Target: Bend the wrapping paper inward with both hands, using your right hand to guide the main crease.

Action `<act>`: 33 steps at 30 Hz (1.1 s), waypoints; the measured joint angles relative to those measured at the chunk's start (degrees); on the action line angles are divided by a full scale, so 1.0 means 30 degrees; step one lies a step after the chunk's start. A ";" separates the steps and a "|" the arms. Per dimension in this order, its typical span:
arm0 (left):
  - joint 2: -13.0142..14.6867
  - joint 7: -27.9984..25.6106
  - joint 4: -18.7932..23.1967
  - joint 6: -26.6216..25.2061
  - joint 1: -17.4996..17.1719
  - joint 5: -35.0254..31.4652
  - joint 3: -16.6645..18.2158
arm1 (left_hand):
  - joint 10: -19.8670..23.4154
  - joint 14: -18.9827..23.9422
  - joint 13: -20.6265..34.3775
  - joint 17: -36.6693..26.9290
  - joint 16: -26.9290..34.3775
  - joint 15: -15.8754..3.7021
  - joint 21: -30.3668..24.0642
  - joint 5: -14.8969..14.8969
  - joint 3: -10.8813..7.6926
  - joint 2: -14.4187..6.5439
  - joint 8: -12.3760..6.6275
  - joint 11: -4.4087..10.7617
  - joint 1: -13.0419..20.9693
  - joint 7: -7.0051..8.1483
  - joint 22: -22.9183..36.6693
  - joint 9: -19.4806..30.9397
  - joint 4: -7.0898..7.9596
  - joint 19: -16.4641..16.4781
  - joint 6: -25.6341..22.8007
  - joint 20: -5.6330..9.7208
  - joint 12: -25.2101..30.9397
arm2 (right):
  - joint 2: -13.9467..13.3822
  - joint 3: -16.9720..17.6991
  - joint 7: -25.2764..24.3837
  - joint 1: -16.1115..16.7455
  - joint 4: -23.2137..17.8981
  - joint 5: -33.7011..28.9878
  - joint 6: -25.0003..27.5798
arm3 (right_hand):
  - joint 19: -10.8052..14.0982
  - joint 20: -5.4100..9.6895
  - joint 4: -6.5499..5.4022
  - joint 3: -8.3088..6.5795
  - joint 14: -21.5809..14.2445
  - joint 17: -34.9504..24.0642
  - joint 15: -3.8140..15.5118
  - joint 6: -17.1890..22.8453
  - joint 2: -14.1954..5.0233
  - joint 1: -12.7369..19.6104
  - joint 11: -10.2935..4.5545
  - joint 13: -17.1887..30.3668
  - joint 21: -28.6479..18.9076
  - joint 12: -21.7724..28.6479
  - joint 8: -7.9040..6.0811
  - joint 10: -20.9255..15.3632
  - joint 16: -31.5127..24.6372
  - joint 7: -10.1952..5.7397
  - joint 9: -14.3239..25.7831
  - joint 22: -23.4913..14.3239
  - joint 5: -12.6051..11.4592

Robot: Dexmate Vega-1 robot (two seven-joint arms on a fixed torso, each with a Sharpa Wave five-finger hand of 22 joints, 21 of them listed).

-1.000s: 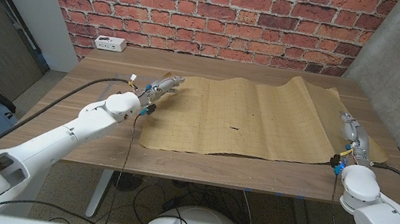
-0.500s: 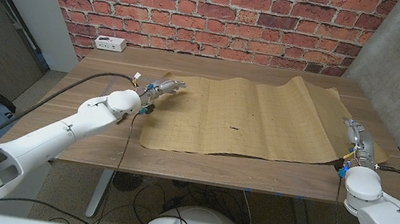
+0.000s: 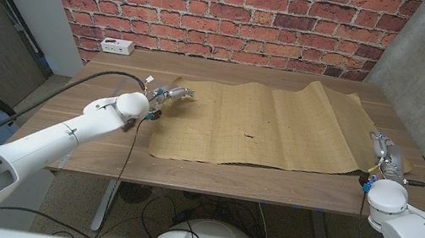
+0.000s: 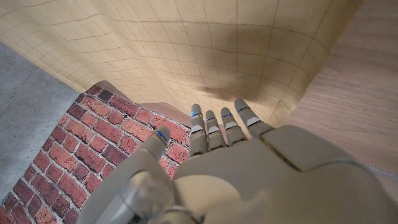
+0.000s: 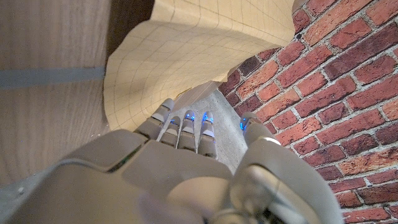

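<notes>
Where the wrapping paper (image 3: 258, 126) lies spread across the middle of the wooden table (image 3: 118, 66), it is a tan brown sheet printed with a fine grid of thin lines, and it does not lie flat: shallow waves run through it, with a small dark mark near its centre. Its long axis runs from my left to my right, parallel to the brick wall (image 3: 213, 8) behind the table, and the far right corner rises into a raised peak that points toward the wall. Its near edge runs close to the table's front edge.

My left hand (image 3: 169, 93) is at the paper's left end, fingers reaching toward the far left corner; in the left wrist view the fingers (image 4: 214, 121) are stretched out close side by side with the thumb set apart, and the curled paper edge stands just beyond their tips, nothing gripped. I cannot tell whether the tips touch it.

My right hand (image 3: 385, 153) hovers just beside the paper's right edge, above the table. In the right wrist view its fingers (image 5: 183, 127) are extended together, thumb apart, holding nothing, the lifted paper edge curving up ahead of them.

A white power strip (image 3: 116, 46) sits at the far left by the wall
</notes>
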State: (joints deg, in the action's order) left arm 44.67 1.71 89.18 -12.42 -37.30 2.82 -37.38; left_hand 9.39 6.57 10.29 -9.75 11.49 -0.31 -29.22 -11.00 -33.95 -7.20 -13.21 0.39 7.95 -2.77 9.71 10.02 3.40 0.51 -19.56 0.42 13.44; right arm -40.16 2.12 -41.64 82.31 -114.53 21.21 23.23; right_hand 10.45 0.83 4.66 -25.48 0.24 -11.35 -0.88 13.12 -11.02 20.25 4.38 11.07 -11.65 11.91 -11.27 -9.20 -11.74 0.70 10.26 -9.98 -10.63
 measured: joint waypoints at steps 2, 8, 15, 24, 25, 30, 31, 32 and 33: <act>0.0088 0.0055 0.0197 -0.0547 0.0158 -0.0626 -0.0211 | -0.0002 0.0000 0.0000 0.0001 -0.0018 0.0000 0.0072 0.0000 0.0000 0.0000 0.0000 0.0002 0.0000 0.0009 0.0000 0.0000 0.0000 -0.0003 -0.0207 -0.0003 0.0000 | 0.0123 0.0070 -0.0292 0.0050 -0.0152 -0.0076 0.0460 | -0.0006 -0.0006 -0.0012 -0.0142 0.0030 0.0000 0.0030 0.0099 0.0000 0.0000 -0.0067 -0.0001 0.0073 0.0000 0.0000 0.0068 -0.0001 -0.0099 -0.0001 0.0000 0.0000; 0.0239 0.0210 0.0531 -0.1326 0.0553 -0.1671 -0.0738 | 0.0175 -0.0001 -0.0001 0.0001 -0.0131 0.0000 0.0209 0.0000 0.0000 0.0080 0.0000 0.0181 -0.0081 0.0074 0.0102 -0.0001 0.0000 -0.0073 -0.0401 -0.0073 0.0000 | 0.0308 0.0145 -0.0932 0.0082 -0.0357 -0.0287 0.1519 | -0.0249 -0.0042 0.0081 -0.0235 -0.0075 0.0056 0.0132 0.0136 0.0024 0.0221 -0.0068 -0.0001 0.0093 0.0000 0.0000 0.0066 0.0000 -0.0137 -0.0001 0.0000 -0.0136; 0.0316 0.0239 0.0727 -0.1460 0.0849 -0.1864 -0.1100 | 0.0406 0.0068 -0.0001 0.0002 -0.0130 -0.0068 0.0279 0.0000 0.0000 0.0080 0.0000 0.0277 -0.0080 0.0160 0.0101 -0.0002 0.0000 -0.0073 -0.0727 -0.0072 0.0000 | 0.0349 0.0154 -0.1594 0.0083 -0.0401 -0.0496 0.2575 | -0.0386 0.0025 0.0057 -0.0369 -0.0075 0.0056 0.0132 0.0202 0.0000 0.0452 -0.0172 -0.0002 0.0143 0.0000 0.0000 -0.0039 -0.0001 -0.0203 -0.0001 0.0000 -0.0136; 0.0413 0.0482 0.0880 -0.2606 0.0933 -0.3405 -0.1262 | 0.0606 0.0239 -0.0001 0.0046 -0.0130 -0.0239 0.0351 0.0000 0.0000 0.0080 0.0001 0.0278 -0.0080 -0.0001 0.0100 -0.0002 0.0000 -0.0072 -0.0884 -0.0072 0.0000 | 0.0982 0.0299 -0.2198 -0.0226 -0.0678 -0.0589 0.4016 | -0.0385 0.0024 0.0185 -0.0496 -0.0075 0.0055 0.0130 0.0196 0.0003 0.0603 -0.0311 -0.0003 0.0142 0.0000 0.0000 0.0038 0.0000 -0.0206 -0.0001 0.0000 -0.0136; 0.0423 0.0500 0.0893 -0.2771 0.0933 -0.3582 -0.1263 | 0.0606 0.0239 -0.0001 0.0054 -0.0130 -0.0239 0.0351 0.0000 0.0000 0.0080 0.0000 0.0277 -0.0080 -0.0001 0.0100 -0.0002 0.0000 -0.0072 -0.0884 -0.0071 0.0000 | 0.1091 0.0368 -0.2253 -0.0334 -0.0680 -0.0589 0.4173 | -0.0384 0.0024 0.0185 -0.0496 -0.0075 0.0054 0.0130 0.0191 0.0005 0.0604 -0.0378 -0.0003 0.0142 -0.0061 0.0000 0.0106 0.0000 -0.0212 -0.0001 0.0001 -0.0136; 0.0487 0.0509 0.0973 -0.2941 0.0904 -0.3722 -0.1264 | 0.0794 0.0294 0.0000 0.0053 -0.0130 -0.0212 0.0423 0.0000 0.0000 0.0079 0.0001 0.0254 -0.0080 0.0053 0.0099 -0.0003 0.0000 -0.0072 -0.1035 -0.0071 0.0000 | 0.1168 0.0444 -0.2379 -0.0442 -0.0681 -0.0590 0.4792 | -0.0590 0.0092 0.0265 -0.0578 -0.0033 0.0054 0.0171 0.0127 0.0001 0.0806 -0.0544 -0.0003 0.0141 -0.0160 0.0090 0.0272 0.0000 -0.0274 -0.0001 0.0000 -0.0210; 0.0493 0.0509 0.0979 -0.2941 0.0894 -0.3722 -0.1265 | 0.0851 0.0388 0.0000 0.0052 -0.0130 -0.0235 0.0423 0.0000 0.0000 0.0079 0.0000 0.0310 -0.0080 0.0020 0.0099 -0.0003 0.0001 -0.0072 -0.1068 -0.0071 0.0000 | 0.1168 0.0444 -0.2383 -0.0442 -0.0681 -0.0591 0.4831 | -0.0623 0.0059 0.0265 -0.0578 0.0004 0.0054 0.0207 0.0127 0.0097 0.0902 -0.0544 -0.0004 0.0141 -0.0159 0.0090 0.0272 0.0000 -0.0274 -0.0001 0.0000 -0.0210; 0.0502 0.0517 0.0991 -0.3168 0.0877 -0.3862 -0.1265 | 0.0878 0.0444 0.0000 0.0052 -0.0130 -0.0240 0.0423 -0.0001 0.0000 0.0079 0.0082 0.0282 -0.0080 0.0000 0.0099 -0.0003 0.0000 -0.0021 -0.1089 -0.0122 0.0000 | 0.1242 0.0571 -0.2391 -0.0570 -0.0652 -0.0588 0.4925 | -0.0623 0.0060 0.0265 -0.0577 0.0030 0.0054 0.0233 0.0127 0.0099 0.0903 -0.0539 -0.0004 0.0141 -0.0159 0.0090 0.0277 0.0000 -0.0274 -0.0001 0.0000 -0.0210; 0.0525 0.0519 0.1021 -0.3202 0.0851 -0.3877 -0.1264 | 0.0923 0.0444 0.0000 0.0052 -0.0130 -0.0240 0.0423 -0.0001 0.0000 0.0079 0.0097 0.0237 -0.0080 -0.0001 0.0100 -0.0003 0.0000 0.0002 -0.1089 -0.0145 0.0000 | 0.1251 0.0587 -0.2398 -0.0586 -0.0642 -0.0565 0.5075 | -0.0622 0.0060 0.0265 -0.0578 0.0030 0.0053 0.0232 0.0127 0.0099 0.0903 -0.0500 -0.0004 0.0141 -0.0159 0.0090 0.0316 0.0000 -0.0274 -0.0001 0.0000 -0.0210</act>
State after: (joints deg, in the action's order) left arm 46.25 3.27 92.24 -22.03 -34.74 -8.81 -41.17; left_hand 12.15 7.91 10.29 -9.60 11.10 -1.03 -27.95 -11.00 -33.95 -6.96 -12.92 1.11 7.71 -2.77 10.01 10.01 3.40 0.51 -22.83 -0.01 13.44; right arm -36.41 3.88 -48.84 80.55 -116.46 19.51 38.45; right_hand 8.58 1.01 5.45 -27.22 0.33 -11.19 -0.19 13.50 -10.72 22.95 2.88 11.05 -11.23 11.43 -11.00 -8.25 -11.75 -0.12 10.25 -9.98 -11.26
